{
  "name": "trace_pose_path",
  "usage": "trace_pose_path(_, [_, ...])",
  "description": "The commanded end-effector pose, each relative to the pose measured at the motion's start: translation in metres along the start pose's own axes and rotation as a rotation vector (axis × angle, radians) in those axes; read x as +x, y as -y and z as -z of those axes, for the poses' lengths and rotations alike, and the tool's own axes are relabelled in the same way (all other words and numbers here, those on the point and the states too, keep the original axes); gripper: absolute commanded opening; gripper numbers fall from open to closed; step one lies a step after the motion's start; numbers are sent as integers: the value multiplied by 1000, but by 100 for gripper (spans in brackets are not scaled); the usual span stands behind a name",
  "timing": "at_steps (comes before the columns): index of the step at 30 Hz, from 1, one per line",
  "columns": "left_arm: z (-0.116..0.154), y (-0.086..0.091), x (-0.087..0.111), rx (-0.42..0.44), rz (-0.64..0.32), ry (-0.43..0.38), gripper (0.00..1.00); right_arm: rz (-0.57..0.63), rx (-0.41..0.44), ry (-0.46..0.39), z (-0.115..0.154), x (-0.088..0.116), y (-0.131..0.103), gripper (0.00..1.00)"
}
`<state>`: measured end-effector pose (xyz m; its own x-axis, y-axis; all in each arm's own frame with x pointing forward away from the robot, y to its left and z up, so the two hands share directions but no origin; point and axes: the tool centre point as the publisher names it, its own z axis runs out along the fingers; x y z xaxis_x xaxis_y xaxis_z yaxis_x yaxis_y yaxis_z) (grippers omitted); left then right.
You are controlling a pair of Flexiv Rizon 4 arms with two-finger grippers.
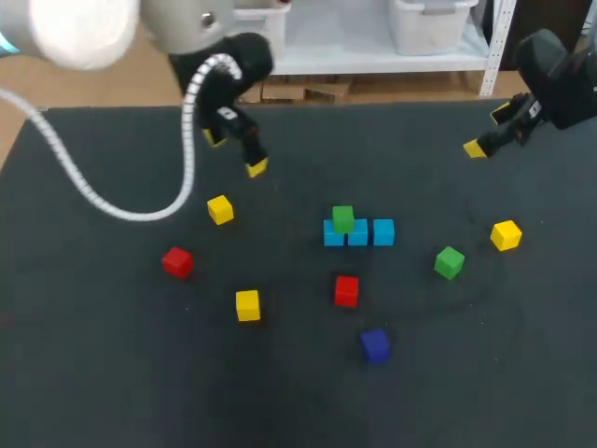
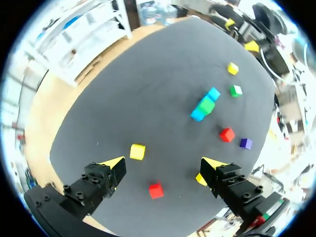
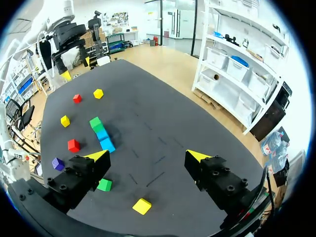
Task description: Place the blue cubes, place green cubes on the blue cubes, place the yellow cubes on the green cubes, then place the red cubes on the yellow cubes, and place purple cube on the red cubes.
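My left claw [image 1: 235, 152] at upper left and my right claw [image 1: 489, 131] at upper right both hang open and empty over the bench [image 1: 93, 373]. At centre, three blue cubes [image 1: 358, 233] form a row with one green cube [image 1: 342, 218] on top. The green layer seems half done. Next, I judge, my right claw should fetch the loose green cube [image 1: 449, 262], right of centre.

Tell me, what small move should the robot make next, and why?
Probably the open, empty right hand should move toward the loose green cube nearest it. The blue cubes sit in a row with just the stacked green cube on them, so a second green seems due.
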<state>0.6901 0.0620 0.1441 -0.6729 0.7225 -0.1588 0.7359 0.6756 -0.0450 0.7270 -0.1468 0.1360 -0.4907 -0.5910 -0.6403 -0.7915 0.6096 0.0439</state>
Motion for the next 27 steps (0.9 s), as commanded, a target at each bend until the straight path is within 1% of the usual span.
trace_pose_path(1, [2, -3, 55, -19, 168, 626, 100, 1, -4, 2, -1, 0, 1, 100])
trace_pose_path(6, [-8, -2, 68, -9, 217, 714, 100, 1, -4, 2, -1, 0, 1, 100])
trace_pose_path(9, [-16, 2, 75, -34, 231, 770, 100, 1, -4, 2, -1, 0, 1, 100])
trace_pose_path(11, [-21, 5, 79, -46, 237, 791, 100, 1, -4, 2, -1, 0, 1, 100])
trace_pose_path(13, [-24, 3, 83, -44, 255, 808, 100, 1, -4, 2, -1, 0, 1, 100])
trace_pose_path(16, [-25, -5, 85, -47, 284, 840, 100, 1, -4, 2, -1, 0, 1, 100])
trace_pose_path(20, [-20, -13, 81, -59, 287, 880, 100, 1, -4, 2, -1, 0, 1, 100])
trace_pose_path(22, [-16, -16, 76, -86, 284, 887, 100, 1, -4, 2, -1, 0, 1, 100])
trace_pose_path(27, [-2, -24, 64, -81, 263, 919, 100, 1, -4, 2, -1, 0, 1, 100])
